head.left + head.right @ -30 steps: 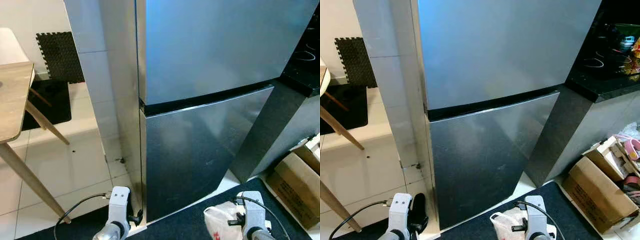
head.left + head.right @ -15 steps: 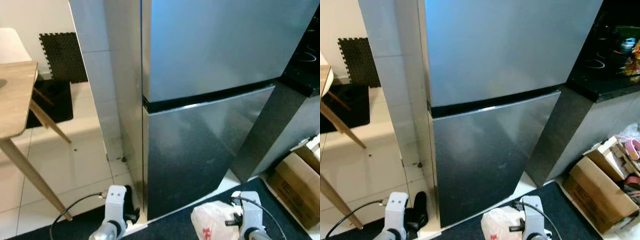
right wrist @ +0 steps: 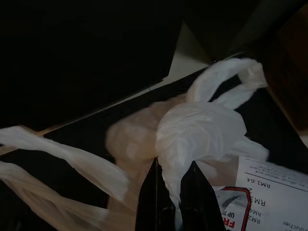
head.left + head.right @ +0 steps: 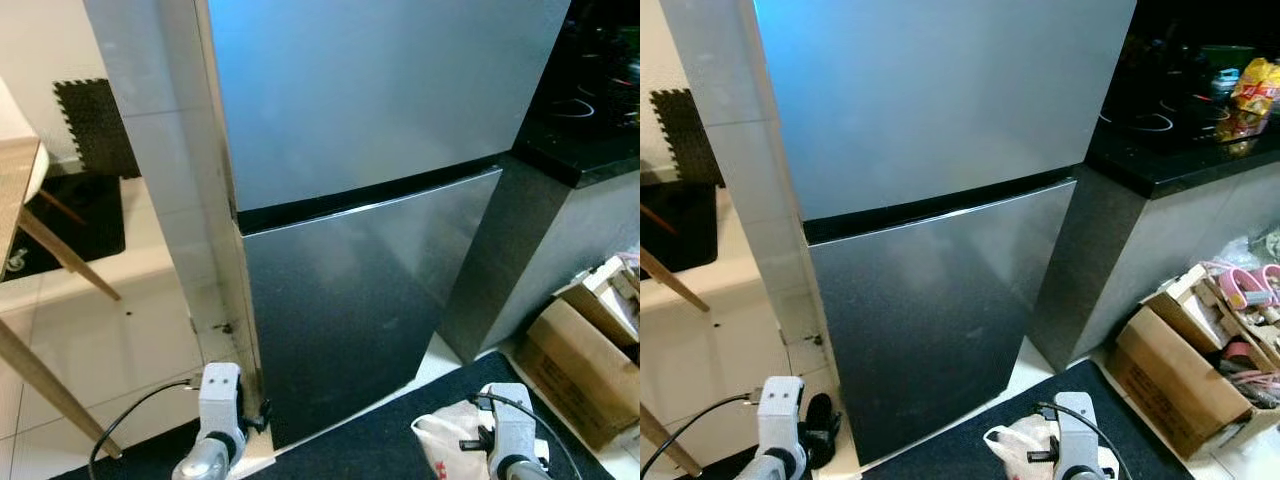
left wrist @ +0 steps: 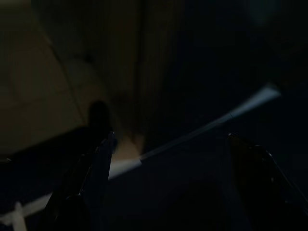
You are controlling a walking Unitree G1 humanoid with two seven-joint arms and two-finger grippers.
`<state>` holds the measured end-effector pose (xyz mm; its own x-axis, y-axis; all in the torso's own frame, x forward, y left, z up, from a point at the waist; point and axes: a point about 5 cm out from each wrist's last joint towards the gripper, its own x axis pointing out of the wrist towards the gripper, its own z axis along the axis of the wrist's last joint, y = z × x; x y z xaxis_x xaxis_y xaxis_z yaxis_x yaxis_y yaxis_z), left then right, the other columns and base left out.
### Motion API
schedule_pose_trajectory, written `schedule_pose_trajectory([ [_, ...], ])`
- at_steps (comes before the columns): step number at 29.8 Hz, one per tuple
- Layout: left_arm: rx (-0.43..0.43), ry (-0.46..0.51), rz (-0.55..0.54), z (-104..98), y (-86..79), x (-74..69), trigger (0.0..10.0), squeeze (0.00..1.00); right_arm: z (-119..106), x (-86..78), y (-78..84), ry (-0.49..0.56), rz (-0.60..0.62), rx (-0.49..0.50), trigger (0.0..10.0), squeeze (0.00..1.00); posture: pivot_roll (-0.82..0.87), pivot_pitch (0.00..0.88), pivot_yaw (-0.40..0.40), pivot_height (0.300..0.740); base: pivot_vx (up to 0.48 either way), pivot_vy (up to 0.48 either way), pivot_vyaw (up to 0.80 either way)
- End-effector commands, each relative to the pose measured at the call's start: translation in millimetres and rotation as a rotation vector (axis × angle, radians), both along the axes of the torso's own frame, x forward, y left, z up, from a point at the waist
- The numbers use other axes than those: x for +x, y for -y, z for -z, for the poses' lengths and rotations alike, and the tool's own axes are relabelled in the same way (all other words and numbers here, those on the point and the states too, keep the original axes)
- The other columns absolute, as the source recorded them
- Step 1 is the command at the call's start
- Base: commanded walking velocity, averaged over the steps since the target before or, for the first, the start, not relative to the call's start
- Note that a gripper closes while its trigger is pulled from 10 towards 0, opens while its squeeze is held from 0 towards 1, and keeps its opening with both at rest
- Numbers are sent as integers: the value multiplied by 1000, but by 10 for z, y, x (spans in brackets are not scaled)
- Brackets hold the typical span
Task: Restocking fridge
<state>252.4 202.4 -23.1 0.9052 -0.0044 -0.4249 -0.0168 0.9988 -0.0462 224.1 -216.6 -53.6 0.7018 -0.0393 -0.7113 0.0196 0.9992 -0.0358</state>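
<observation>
I face two-door fridge point(image 4: 360, 190), both doors closed, dark mat point(image 4: 1110, 400) on floor at its foot. My right pincer point(image 3: 174, 192) low by mat, fingers clamped tight on white plastic bag point(image 3: 202, 130); bag hangs in front of lower door, red print and receipt text visible. My left pincer point(image 5: 168, 159) low near fridge's left bottom corner, fingers spread apart, holding nothing. Cardboard box point(image 4: 1180, 370) with clutter to right, in front of black-topped counter point(image 4: 1180, 150). Wooden table leg point(image 4: 40, 370) far left.
</observation>
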Motion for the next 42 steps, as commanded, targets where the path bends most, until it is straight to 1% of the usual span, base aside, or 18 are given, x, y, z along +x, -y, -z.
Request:
schedule_pose_trajectory([
  [1, 29, 33, -21, -59, -95, 31, 10000, 0, -2, -6, 10, 11, 8, 1, 10000, 0, -57, 2, -48, 740, 0, 0, 0],
  [2, 35, 43, -24, -79, -111, 46, 10000, 0, -1, -9, 13, 11, 9, 1, 10000, 0, -57, 2, -48, 740, 0, 0, 0],
  [3, 44, 85, -22, -154, -151, 104, 2039, 0, 0, -13, 20, 11, 11, 0, 10000, 0, -57, 3, -50, 740, 0, 0, 0],
  [4, 49, 112, -20, -204, -175, 142, 2039, 0, 0, -14, 25, 11, 12, -1, 10000, 0, -57, 3, -50, 740, 0, 0, 0],
  [5, 42, 152, -23, -280, -212, 199, 0, 0, 0, -17, 31, 11, 13, -2, 10000, 0, -57, 3, -50, 740, 0, 0, 0],
  [16, 6, 351, 167, -802, -266, 588, 0, 0, -8, -20, 73, 12, 19, -11, 10000, 0, -74, 17, -54, 740, 0, 0, 0],
  [17, 18, 361, 205, -864, -276, 630, 0, 102, -7, -25, 82, 12, 21, -12, 10000, 0, -77, 20, -53, 740, 0, 0, 0],
  [21, 50, 384, 243, -1007, -342, 717, 39, 129, -5, -40, 106, 12, 27, -14, 10000, 0, -82, 24, -52, 740, 0, 0, 0],
  [22, 56, 390, 242, -1055, -376, 744, 1412, 145, -3, -49, 116, 11, 28, -15, 10000, 0, -86, 29, -51, 740, 0, 0, 0],
  [23, 56, 390, 242, -1055, -376, 744, 1412, 145, -3, -49, 116, 11, 28, -15, 10000, 0, -86, 29, -51, 740, 0, 0, 0],
  [24, 62, 397, 240, -1116, -420, 778, 4627, 157, 0, -61, 129, 10, 30, -16, 10000, 0, -90, 35, -51, 740, 0, 0, 0],
  [25, 63, 401, 241, -1180, -463, 813, 9059, 153, 5, -76, 144, 8, 33, -18, 10000, 0, -97, 41, -50, 740, 0, 0, 0],
  [26, 59, 405, 241, -1237, -495, 846, 10000, 157, 8, -88, 157, 7, 35, -20, 10000, 0, -98, 43, -50, 740, 0, 0, 0],
  [35, 32, 424, 293, -1402, -491, 949, 10000, 208, 6, -129, 235, 9, 47, -30, 10000, 0, -120, 71, -46, 740, 0, 0, 0],
  [36, 36, 425, 308, -1434, -477, 972, 10000, 345, 3, -135, 253, 10, 50, -33, 10000, 0, -125, 77, -45, 740, 0, 0, 0],
  [37, 49, 424, 327, -1483, -456, 1009, 10000, 698, 0, -151, 284, 12, 55, -36, 10000, 0, -130, 88, -42, 740, 0, 0, 0],
  [41, 53, 425, 332, -1505, -452, 1024, 10000, 808, 1, -161, 296, 12, 57, -38, 10000, 0, -131, 91, -41, 740, 0, 0, 0],
  [42, 53, 427, 332, -1531, -455, 1039, 10000, 1000, 4, -172, 303, 12, 59, -38, 10000, 0, -134, 95, -41, 740, 0, 0, 0],
])
